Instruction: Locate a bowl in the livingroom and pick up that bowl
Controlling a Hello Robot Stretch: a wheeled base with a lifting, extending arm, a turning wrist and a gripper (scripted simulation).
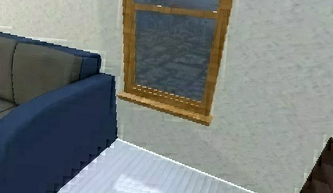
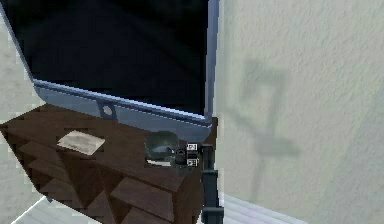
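The bowl (image 2: 160,146) is a dark grey-green rounded shape. It stands on the top of a dark wooden stand (image 2: 40,135), near that top's right end in the arm side view and close to its front edge. No writing can be made out on it.

The end effector (image 2: 180,157) is just right of the bowl and slightly lower in the picture. Its dark body overlaps the bowl's right edge, and two small white marker squares (image 2: 192,150) stand on its right. Whether it touches the bowl or stands over or beside it cannot be told. The state of its fingers cannot be told either, nor whether it holds anything, since the bowl rests on the stand right at it. The arm (image 2: 210,195) rises as a dark bar from the bottom edge to meet it.

Further left on the stand lies a pale flat thing (image 2: 82,142), like a book or a paper; any print on it is too small to read. Behind both stands a big TV (image 2: 120,50) with a black screen and a grey lower bezel. The bezel carries a small mark (image 2: 105,107) that cannot be read. Below its top, the stand's front has open compartments. A pale wall (image 2: 310,70) lies to the right.

The forward view has a blue sofa (image 1: 43,104) with grey-brown cushions at its left and a wood-framed window (image 1: 174,45) in the wall. There is a pale floor (image 1: 167,185), and a dark wooden piece (image 1: 329,184) sits at the right edge.
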